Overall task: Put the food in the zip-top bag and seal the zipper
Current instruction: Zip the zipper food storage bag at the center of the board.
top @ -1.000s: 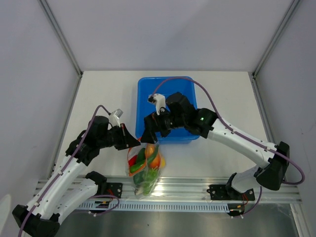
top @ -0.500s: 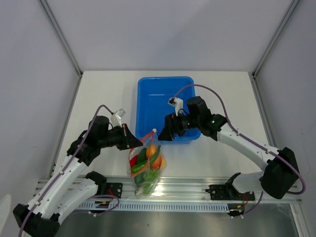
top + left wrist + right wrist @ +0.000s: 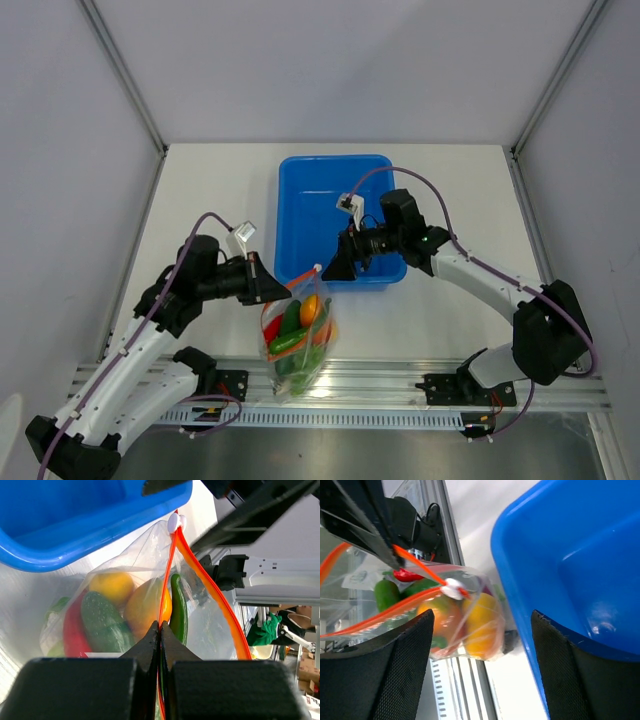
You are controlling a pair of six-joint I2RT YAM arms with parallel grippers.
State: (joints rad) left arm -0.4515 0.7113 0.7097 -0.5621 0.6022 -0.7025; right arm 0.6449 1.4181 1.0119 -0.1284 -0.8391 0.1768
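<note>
The clear zip-top bag (image 3: 297, 340) hangs at the table's near edge, holding the food: a red chili (image 3: 71, 630), a green cucumber (image 3: 100, 622), a green pepper (image 3: 179, 607) and yellow-orange pieces (image 3: 144, 605). My left gripper (image 3: 281, 290) is shut on the orange-red zipper (image 3: 169, 565) at the bag's left end and holds the mouth up. A white slider (image 3: 174, 522) sits at the strip's far end. My right gripper (image 3: 330, 271) is open and empty just right of the slider (image 3: 452, 588), with the bag (image 3: 470, 625) in front of its fingers (image 3: 405, 670).
The blue bin (image 3: 300, 200) stands just behind the bag and right under my right gripper; its near rim shows in both wrist views (image 3: 75, 555) (image 3: 520, 570). An aluminium rail (image 3: 400, 380) runs along the table's near edge below the bag.
My right gripper has moved right from beside the left gripper to the bag's right end, and its wrist has turned. The white slider now shows at that end. The left gripper has held still.
</note>
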